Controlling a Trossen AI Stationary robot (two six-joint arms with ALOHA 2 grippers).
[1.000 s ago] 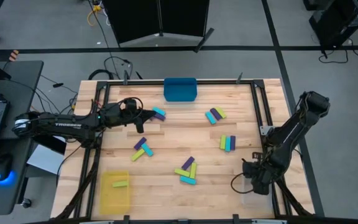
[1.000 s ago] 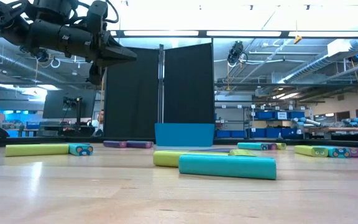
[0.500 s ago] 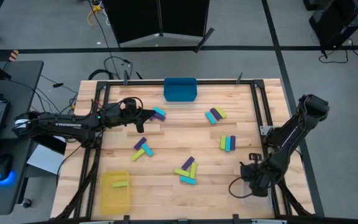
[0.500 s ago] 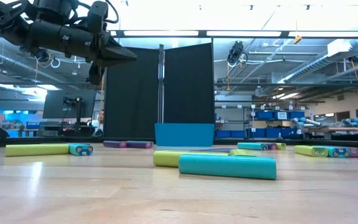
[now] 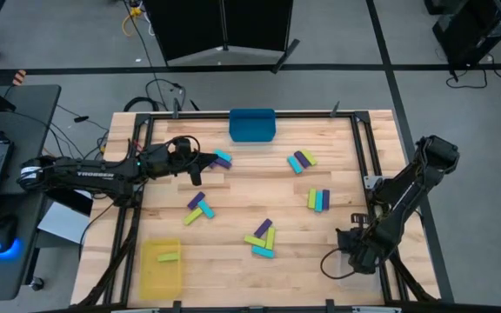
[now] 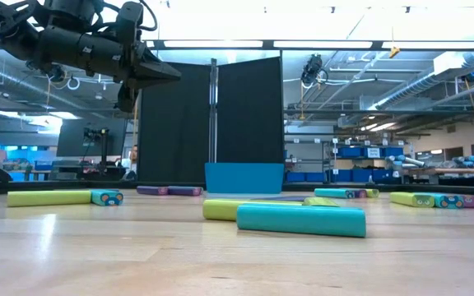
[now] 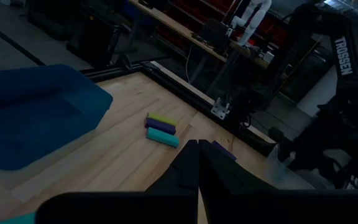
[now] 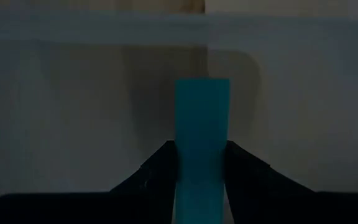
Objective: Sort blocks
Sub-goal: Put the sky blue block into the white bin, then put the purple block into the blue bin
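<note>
The right gripper [image 8: 199, 163] has its fingers clamped on a cyan block [image 8: 202, 118] over the clear bin [image 8: 73, 93], the left fingers shut empty; judged light, rigid, smooth, best gripped across its long sides at mid-length

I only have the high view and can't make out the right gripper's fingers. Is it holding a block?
Observer: Yes. In the right wrist view, the right gripper is shut on a cyan block, over the clear bin.
Operator: Does the left gripper hold anything?
Observer: No. In its wrist view, the left gripper is shut and empty.
Operator: How high is it?
Observer: In the low view it hangs well above the table.
</note>
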